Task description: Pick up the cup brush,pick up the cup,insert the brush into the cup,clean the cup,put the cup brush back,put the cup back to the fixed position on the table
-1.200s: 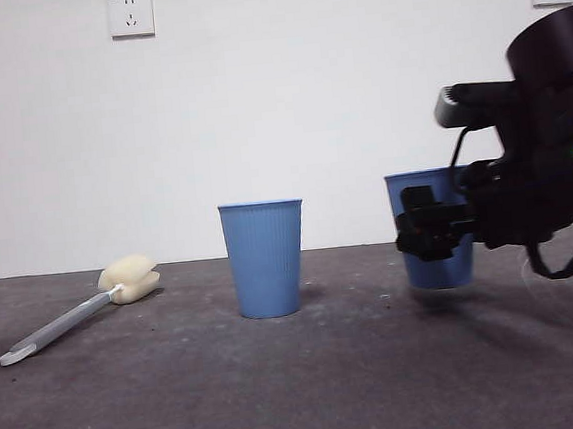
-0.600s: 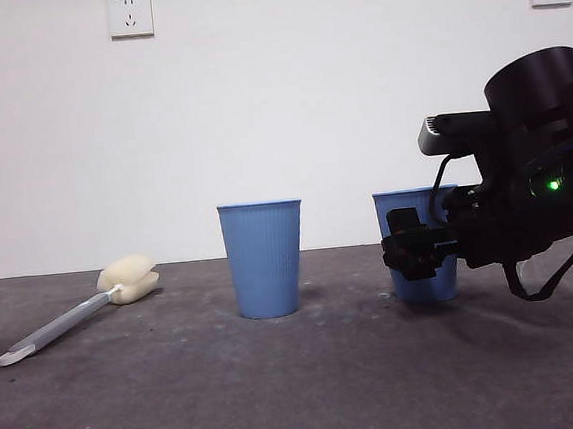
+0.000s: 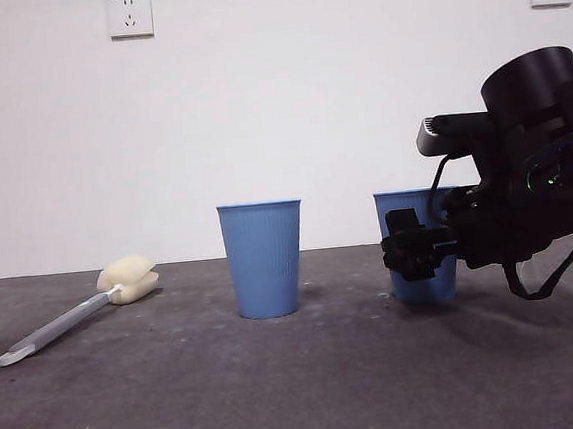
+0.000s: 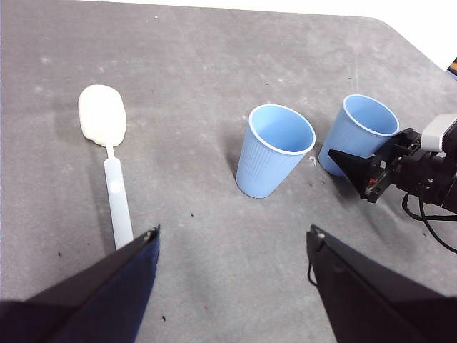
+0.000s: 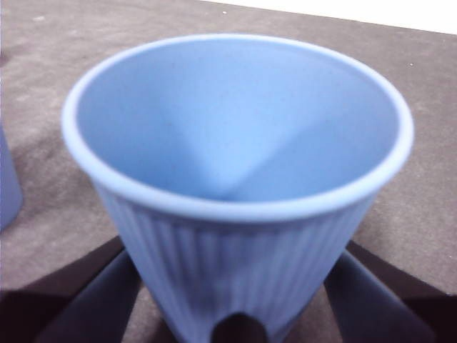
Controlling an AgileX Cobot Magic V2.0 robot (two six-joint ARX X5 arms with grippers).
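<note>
1. Front view: right gripper [image 3: 410, 246] at the right cup [image 3: 417, 248], which stands on the table [image 3: 282, 396]; cup brush [image 3: 74, 311] lies far left, a second cup [image 3: 264, 259] mid-table.
2. Left wrist view: left gripper [image 4: 232, 246] gapes empty above the table, near the brush handle.
3. Right wrist view: jaws either side of the cup [image 5: 239, 193], contact unclear. Likely the final put-back; next call is spread and retreat without tipping it.

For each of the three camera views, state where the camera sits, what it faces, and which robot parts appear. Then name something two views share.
Front view: low, level across the table; right gripper around the cup.
Left wrist view: high, looking down on the cup brush, the other cup; own jaws open.
Right wrist view: close on the cup, jaws either side.
Shared: that cup.
</note>
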